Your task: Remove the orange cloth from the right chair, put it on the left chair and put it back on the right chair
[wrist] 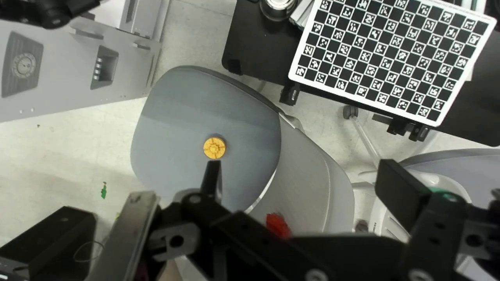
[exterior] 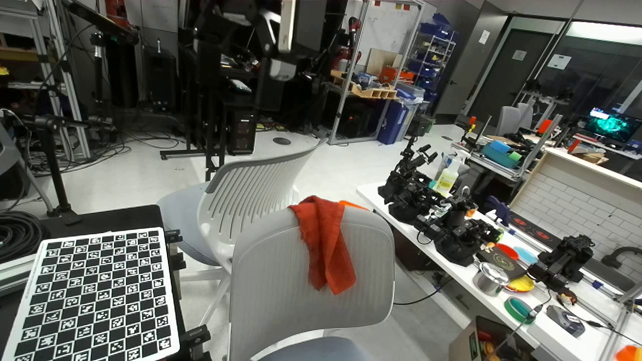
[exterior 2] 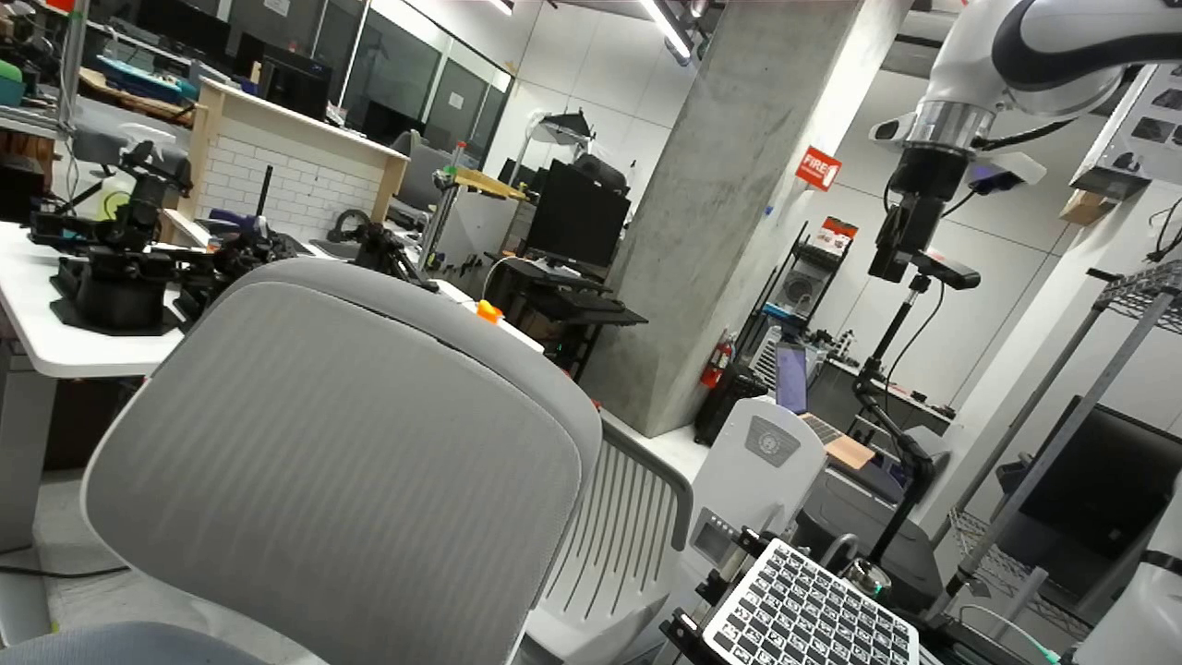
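Observation:
The orange cloth (exterior: 326,245) hangs limp over the top edge of the right chair (exterior: 261,281). In the wrist view a red bit of the cloth (wrist: 278,225) shows beside my gripper. The cloth does not show clearly past the right chair (exterior 2: 351,462) in that exterior view. The left chair (exterior: 251,195), with its ribbed white back, stands beside and behind it; its ribs also show in an exterior view (exterior 2: 614,517). My gripper (wrist: 300,168) is open, fingers wide apart and empty. It is high above the chairs (exterior 2: 891,254), apart from the cloth.
A black table edge with a checkered board (exterior: 100,296) stands beside the chairs. A white bench (exterior: 466,281) holds black arms and clutter. A round yellow piece (wrist: 214,148) lies on the grey seat. A camera stand (exterior 2: 900,425) rises near my gripper in an exterior view.

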